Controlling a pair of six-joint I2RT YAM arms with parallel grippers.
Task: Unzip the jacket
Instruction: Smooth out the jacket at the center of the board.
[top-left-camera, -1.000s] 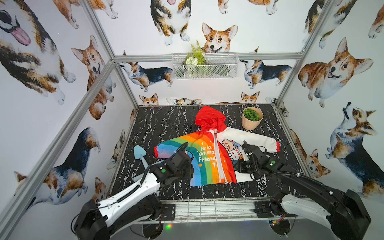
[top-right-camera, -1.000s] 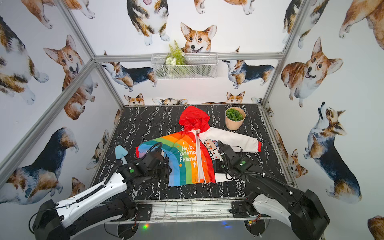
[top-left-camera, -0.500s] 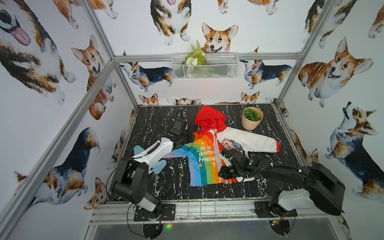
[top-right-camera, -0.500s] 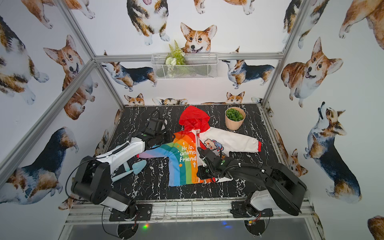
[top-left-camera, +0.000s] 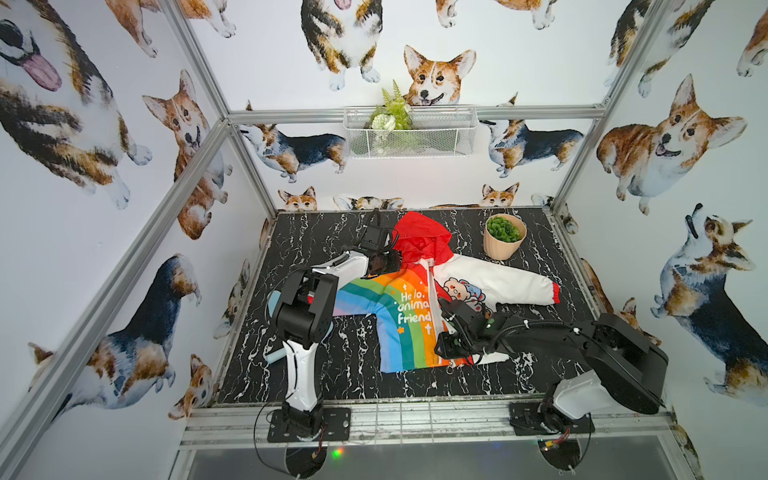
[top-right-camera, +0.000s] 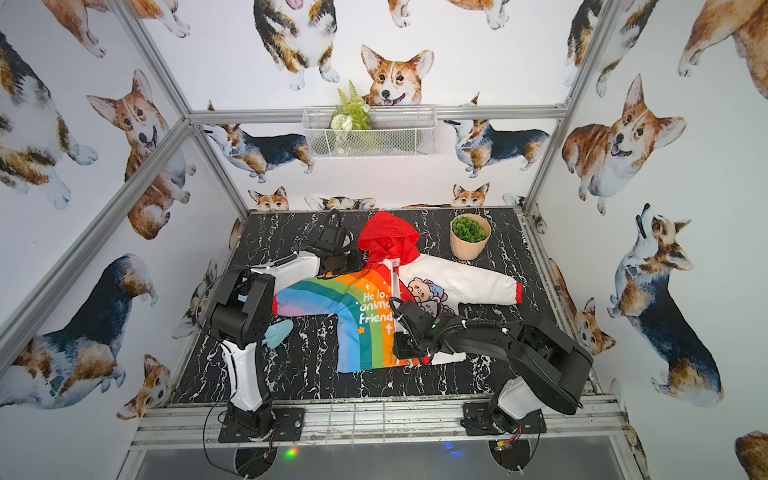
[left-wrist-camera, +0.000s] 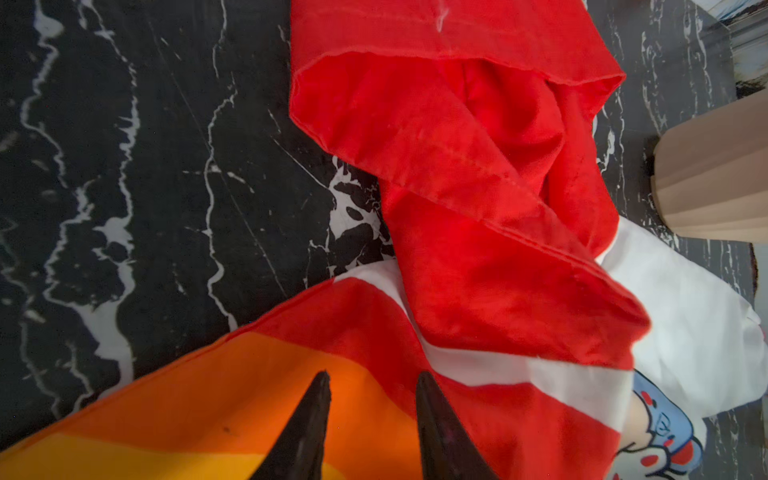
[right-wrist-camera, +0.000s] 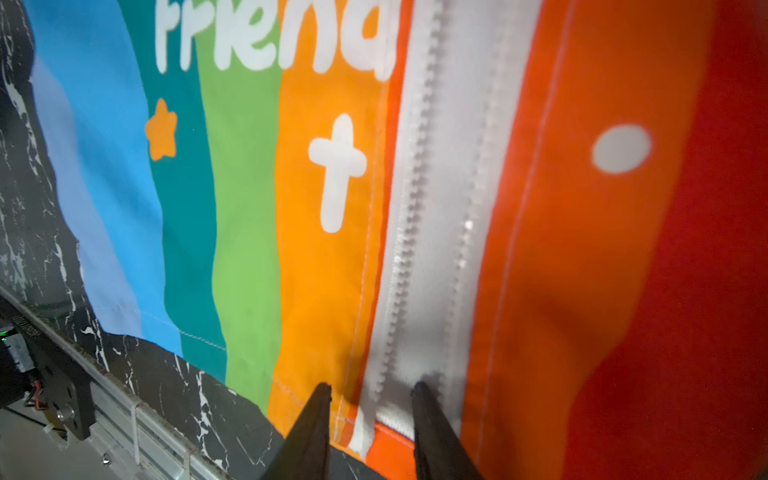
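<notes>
Shows the jacket (top-left-camera: 409, 328) spread front-up on the black marbled table (top-left-camera: 353, 374), about mid-table in both top views. Points its red hood (top-left-camera: 419, 237) toward the far wall and its hem toward the arm bases. Has the rainbow half with white lettering on the left arm's side, and the white cartoon half with its red-cuffed sleeve stretched toward the right wall. Carries a white zip (top-left-camera: 432, 286) down the middle from collar to hem; meshed or parted, impossible to tell.

Just beside the white shoulder, on the table: 1 beige pot (top-left-camera: 503, 247) of green leaves. On the back wall: 1 white wire basket (top-left-camera: 440, 133) with a sprig of greenery.

Finds the left gripper (left-wrist-camera: 372, 378) low over the rainbow shoulder, right beside the hood. Shows its 2 dark fingertips (left-wrist-camera: 316, 415) apart, with orange and red stripes lying flat in the gap; touching the cloth or just above it, impossible to tell.

Finds the right gripper (right-wrist-camera: 372, 386) at the hem, by the bottom end of the zip. Shows its 2 fingertips (right-wrist-camera: 432, 432) apart as well, 1 over the orange stripe, 1 on the white zip tape, a row of teeth between them. Clamps nothing.
</notes>
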